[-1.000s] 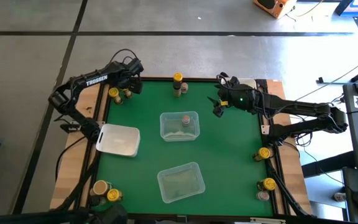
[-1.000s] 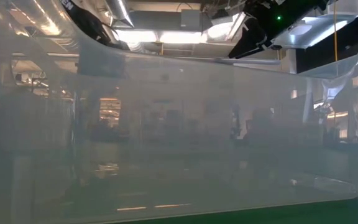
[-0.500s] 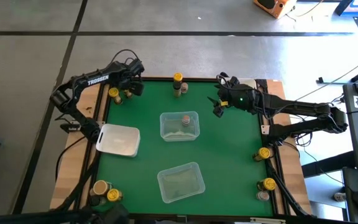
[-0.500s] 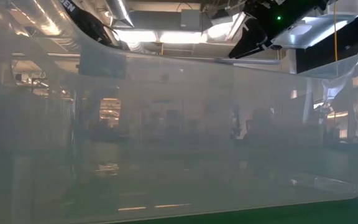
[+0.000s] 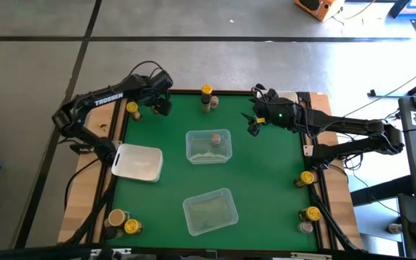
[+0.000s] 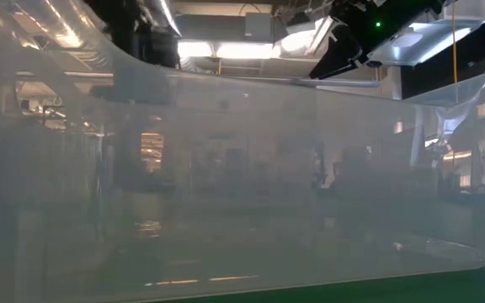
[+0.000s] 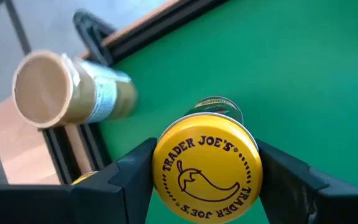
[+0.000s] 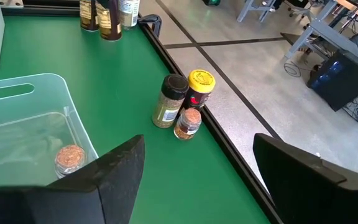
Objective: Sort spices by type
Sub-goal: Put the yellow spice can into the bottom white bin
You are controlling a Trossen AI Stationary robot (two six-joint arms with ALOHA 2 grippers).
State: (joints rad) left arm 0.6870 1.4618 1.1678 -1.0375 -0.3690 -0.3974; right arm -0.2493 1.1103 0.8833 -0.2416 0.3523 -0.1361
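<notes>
My left gripper [image 5: 162, 107] is over the table's far left part, shut on a yellow-lidded spice jar [image 7: 207, 171]; the high view hides this jar under the gripper. Beside it stand a tan-lidded jar [image 7: 42, 87] and another yellow-lidded one [image 5: 131, 108], on their bases near the left edge. My right gripper [image 5: 253, 124] hangs open above the far right part of the green table, touching nothing. Three more jars [image 8: 185, 99] stand at the far edge. A pinkish-brown-lidded jar [image 8: 70, 155] stands inside the far clear tub [image 5: 209, 146]. My left gripper pinches the yellow-lidded jar between its two fingers [image 7: 132, 171], one on each side of the lid's rim [image 7: 166, 168]. The lid faces the wrist camera and the jar's body [image 7: 222, 106] points away along the fingers. Whether its base is on the table does not show.
A white tray [image 5: 137, 162] lies at the left edge and a second clear tub [image 5: 210, 211] at the near middle; its wall [image 6: 242, 168] fills the low view. More jars stand at the near left corner [image 5: 123, 221] and along the right edge [image 5: 309, 202].
My left gripper has moved a short way toward the table's right edge, away from the two jars at the left edge, carrying the yellow-lidded jar with it.
</notes>
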